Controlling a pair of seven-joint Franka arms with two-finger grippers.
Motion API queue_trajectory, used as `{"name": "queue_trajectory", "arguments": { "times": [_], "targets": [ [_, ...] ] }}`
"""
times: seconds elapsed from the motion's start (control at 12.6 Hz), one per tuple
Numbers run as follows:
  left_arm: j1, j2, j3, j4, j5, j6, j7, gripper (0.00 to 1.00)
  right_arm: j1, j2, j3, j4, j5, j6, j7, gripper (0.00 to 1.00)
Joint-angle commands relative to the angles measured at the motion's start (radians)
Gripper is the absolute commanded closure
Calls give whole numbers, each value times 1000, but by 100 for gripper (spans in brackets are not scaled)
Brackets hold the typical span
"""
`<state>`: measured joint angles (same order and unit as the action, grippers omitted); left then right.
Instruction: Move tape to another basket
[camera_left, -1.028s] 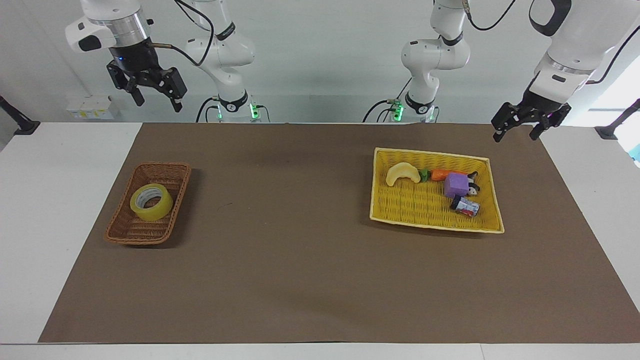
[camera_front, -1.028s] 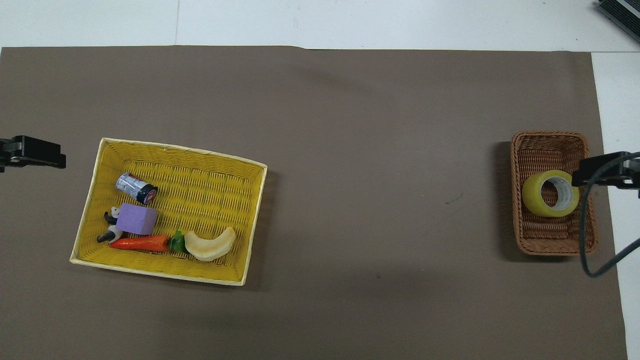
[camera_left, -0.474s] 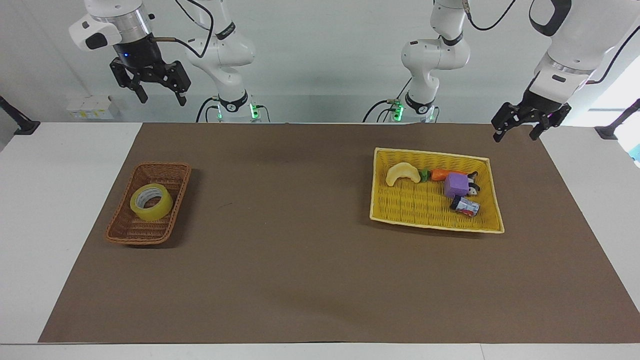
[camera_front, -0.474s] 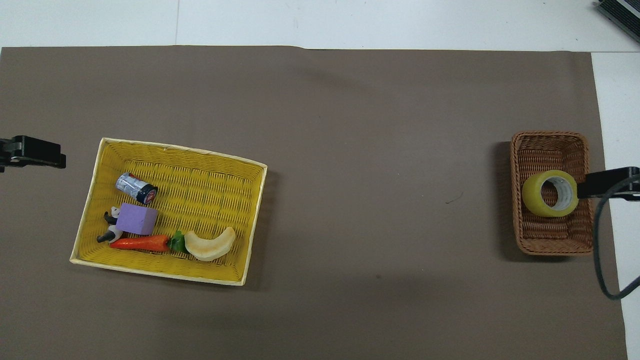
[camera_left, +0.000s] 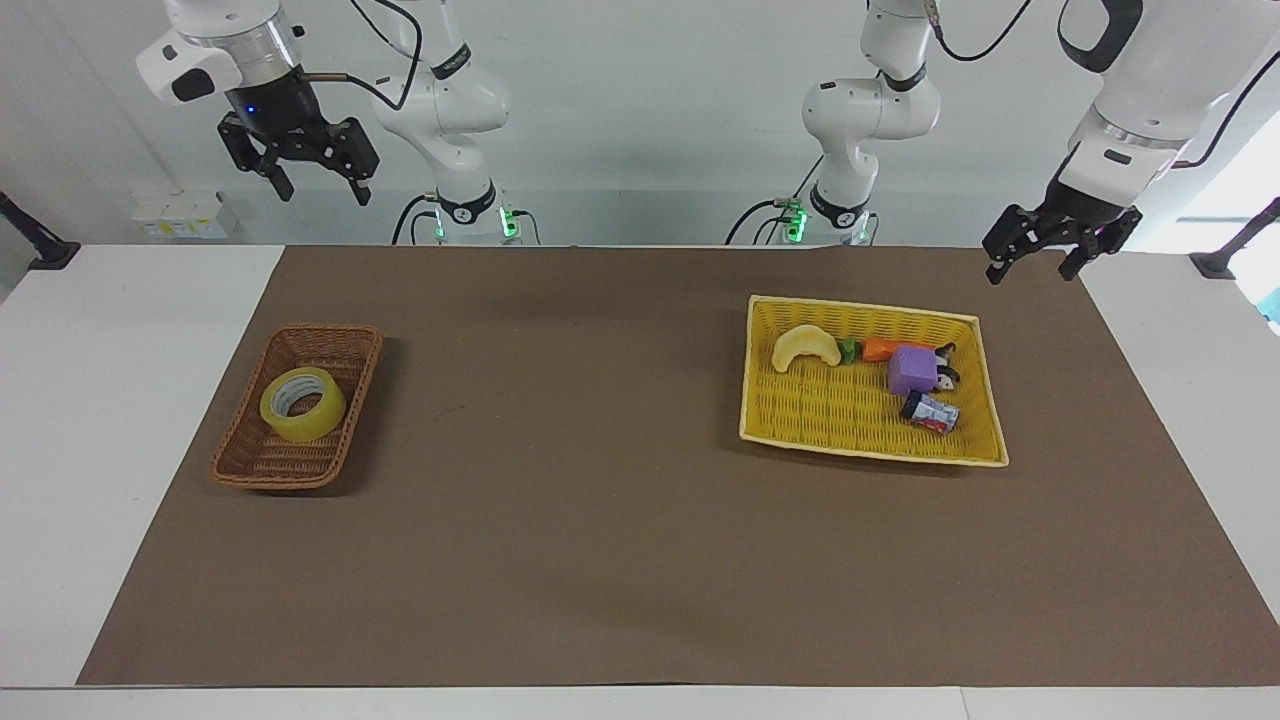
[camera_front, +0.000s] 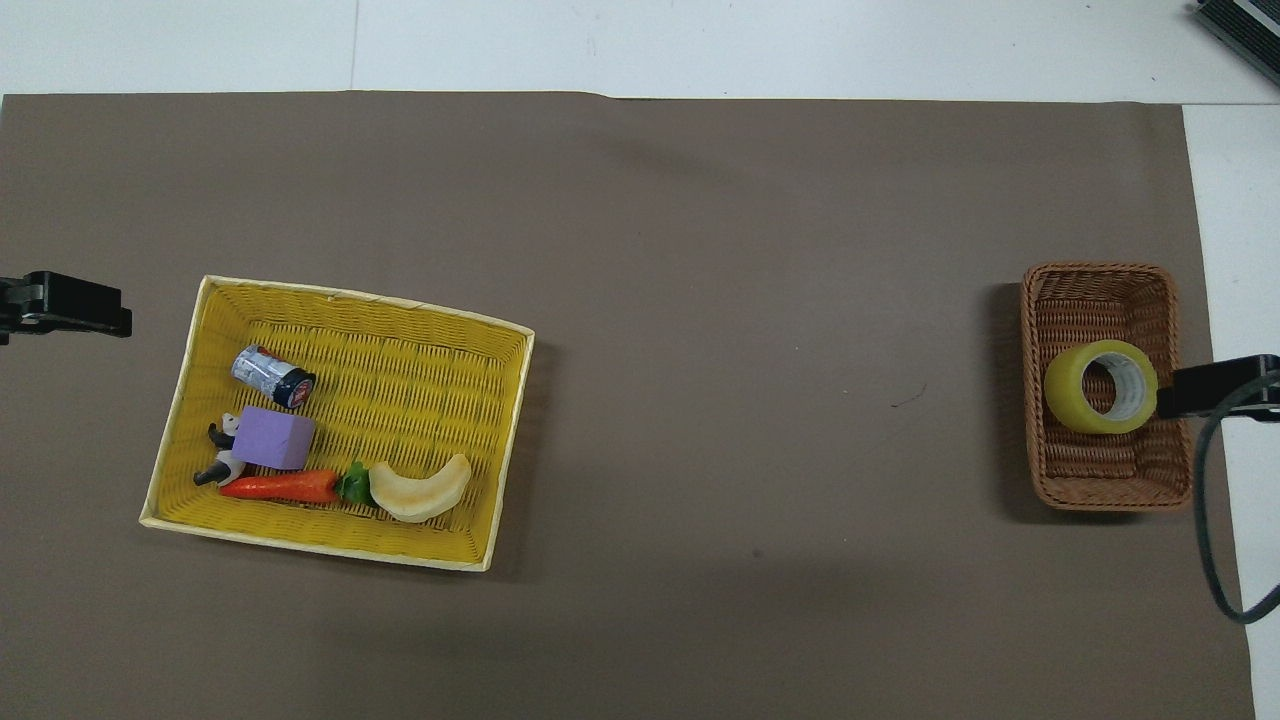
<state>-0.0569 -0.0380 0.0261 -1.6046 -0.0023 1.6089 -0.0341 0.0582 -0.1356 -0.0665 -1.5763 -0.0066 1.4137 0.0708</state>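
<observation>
Brown paper (camera_left: 600, 520) covers the middle of a white table (camera_left: 100, 400). Toward the right arm's end sits the brown wicker basket (camera_left: 250, 465), and the tape (camera_left: 303, 403) lies flat inside it with its grey-white core facing up. Toward the left arm's end, well apart, a yellow woven tray (camera_left: 850, 420) holds a pale crescent toy (camera_left: 806, 347), a toy carrot (camera_left: 878, 349), a purple block (camera_left: 912, 370) and a small can (camera_left: 930, 411). High above its end of the table, the right gripper (camera_left: 312, 187) hangs empty, fingers spread wide. Beside the tray's corner nearest the robots, the left gripper (camera_left: 1033, 262) hovers high, also empty and spread wide.
</observation>
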Motion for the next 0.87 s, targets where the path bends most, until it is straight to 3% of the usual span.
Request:
{"name": "queue_trajectory", "arguments": {
  "times": [0.0,0.79],
  "targets": [
    [2,-3,-3,12,21,-23,-4,0,-12,-36,4,-48,-16,30,-39,0],
    [2,-3,-3,12,21,-23,-4,0,-12,-27,8,-25,-1,19,-43,0]
  ]
}}
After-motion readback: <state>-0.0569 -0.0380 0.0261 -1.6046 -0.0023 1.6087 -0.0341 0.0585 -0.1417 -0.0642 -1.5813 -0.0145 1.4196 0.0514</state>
